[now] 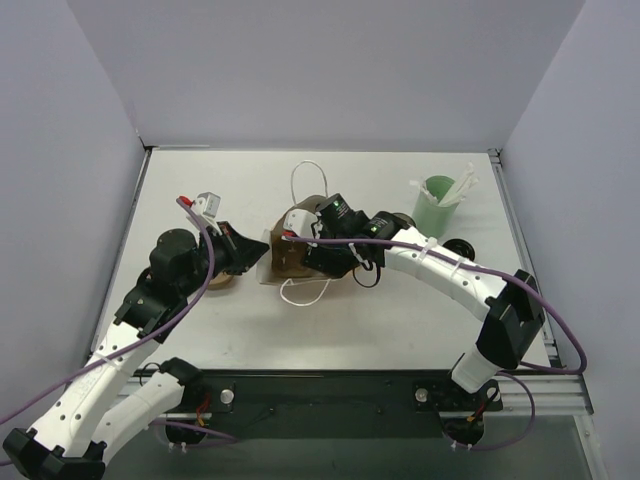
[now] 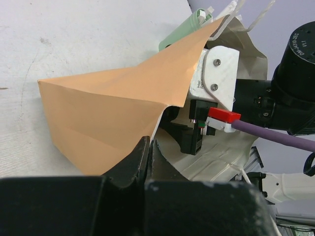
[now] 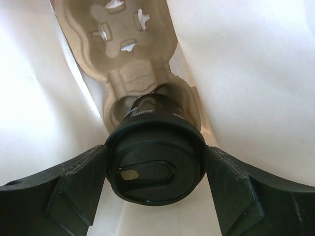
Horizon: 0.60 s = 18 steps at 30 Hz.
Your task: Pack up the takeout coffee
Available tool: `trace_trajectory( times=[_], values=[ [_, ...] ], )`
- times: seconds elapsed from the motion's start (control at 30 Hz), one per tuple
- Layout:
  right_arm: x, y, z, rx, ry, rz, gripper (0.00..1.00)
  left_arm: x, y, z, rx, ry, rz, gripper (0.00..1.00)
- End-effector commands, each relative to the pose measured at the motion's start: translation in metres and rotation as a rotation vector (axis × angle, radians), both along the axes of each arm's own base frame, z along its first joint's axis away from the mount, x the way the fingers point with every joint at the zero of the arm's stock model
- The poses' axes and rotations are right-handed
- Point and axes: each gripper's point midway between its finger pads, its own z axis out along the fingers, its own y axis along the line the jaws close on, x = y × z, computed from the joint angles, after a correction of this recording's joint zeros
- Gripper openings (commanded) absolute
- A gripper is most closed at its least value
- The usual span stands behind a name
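The top camera sits high above and behind the arm bases. It looks down and forward over the whole table (image 1: 400, 310), far enough back to take in both arms. The left wrist camera rides just behind the left gripper (image 2: 148, 147) and looks along it, very close to the paper bag (image 2: 108, 113) and side-on to its mouth. The right wrist camera looks past the right gripper (image 3: 155, 157) straight into that bag, close on the coffee cup (image 3: 152, 113) and tray (image 3: 128, 49). All three views share the bag. The top and left wrist views also share the green cup (image 1: 435, 203) and the right arm (image 1: 450, 270).
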Motion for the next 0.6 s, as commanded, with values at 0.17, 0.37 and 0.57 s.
trace_trajectory(
  times=[0.17, 0.37, 0.57],
  values=[
    [0.004, -0.003, 0.019, 0.034, 0.004, -0.027, 0.77, -0.004, -0.001, 0.004, 0.022, -0.023, -0.029, 0.0],
    [-0.002, -0.002, 0.019, 0.028, 0.033, 0.002, 0.73, -0.003, -0.001, 0.008, 0.025, -0.02, -0.027, 0.0],
    [-0.008, 0.0, 0.019, 0.028, 0.068, 0.021, 0.73, -0.001, -0.003, 0.014, 0.021, -0.017, -0.03, 0.02]
  ],
)
